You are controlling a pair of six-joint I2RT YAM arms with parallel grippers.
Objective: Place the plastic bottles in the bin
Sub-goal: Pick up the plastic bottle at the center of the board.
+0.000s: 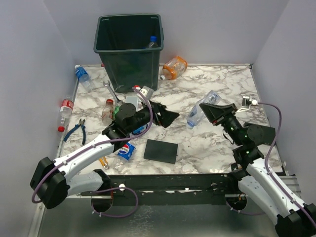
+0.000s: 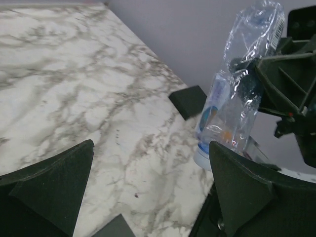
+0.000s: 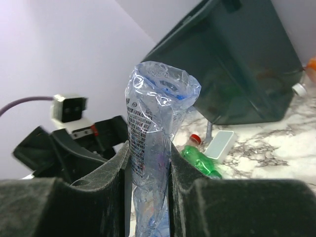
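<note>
One bin (image 1: 129, 49) is set at the 12 o'clock tabletop (image 1: 222, 81) edge. One crushed bottle (image 3: 158, 89) is clamped by the right end effector (image 3: 148, 150). The left end effector (image 2: 150, 145) is spread apart.

A grey-veined white marble table (image 1: 210, 148) sits enclosed by plain pale lilac walls (image 1: 39, 39).

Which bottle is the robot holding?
The squashed clear bottle with the blue label, pinched in the right gripper. All the rest lie on the table or sit in the bin.
</note>
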